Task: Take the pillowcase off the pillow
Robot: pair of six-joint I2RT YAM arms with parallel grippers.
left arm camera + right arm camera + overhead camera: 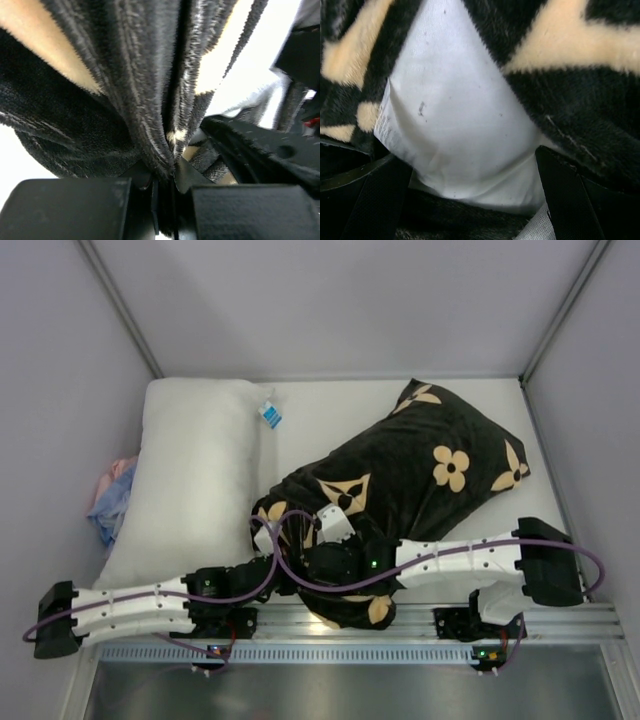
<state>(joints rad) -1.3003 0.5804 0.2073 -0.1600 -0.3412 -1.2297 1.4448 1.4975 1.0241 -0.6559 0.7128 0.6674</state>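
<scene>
The black velvety pillowcase with tan flowers and stars lies diagonally on the table, stuffed full. My left gripper is at its near-left end and is shut on a bunched fold of the pillowcase, pinched between the jaws. My right gripper is beside it at the same end. In the right wrist view its gripper is open, fingers wide apart on either side of a bulging white corner of the pillow, framed by the pillowcase. In the top view the pillow is hidden inside the case.
A second white pillow with a blue-white tag lies along the left wall. A pink-blue cloth bundle is wedged at its left. Grey walls close in the table; a metal rail runs along the near edge.
</scene>
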